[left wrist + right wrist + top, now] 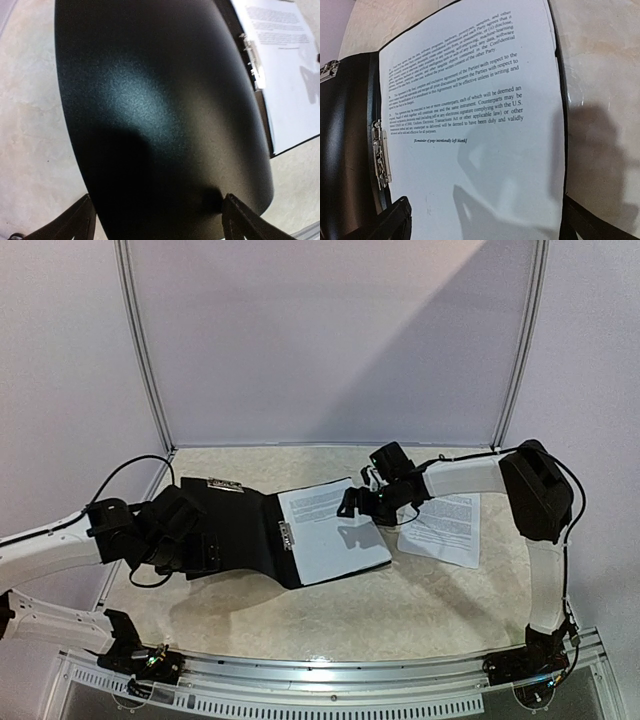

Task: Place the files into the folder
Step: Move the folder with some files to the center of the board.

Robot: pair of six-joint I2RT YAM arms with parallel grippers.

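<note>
Now, your stock: folder (245, 530), black, open on the table (300, 610), left cover bowed up. Printed sheet (335, 532) sits on its right half, beside the clip (380, 155). Loose sheet (447, 528) lies on the table just right of the folder. It is likely your next pickup and needs a reach right. Right gripper (355, 505) above the printed sheet: spread wide, empty. Left gripper (205, 548) over the folder's left cover: spread wide, empty. Fingertips show at the bottom of both wrist views.
</note>
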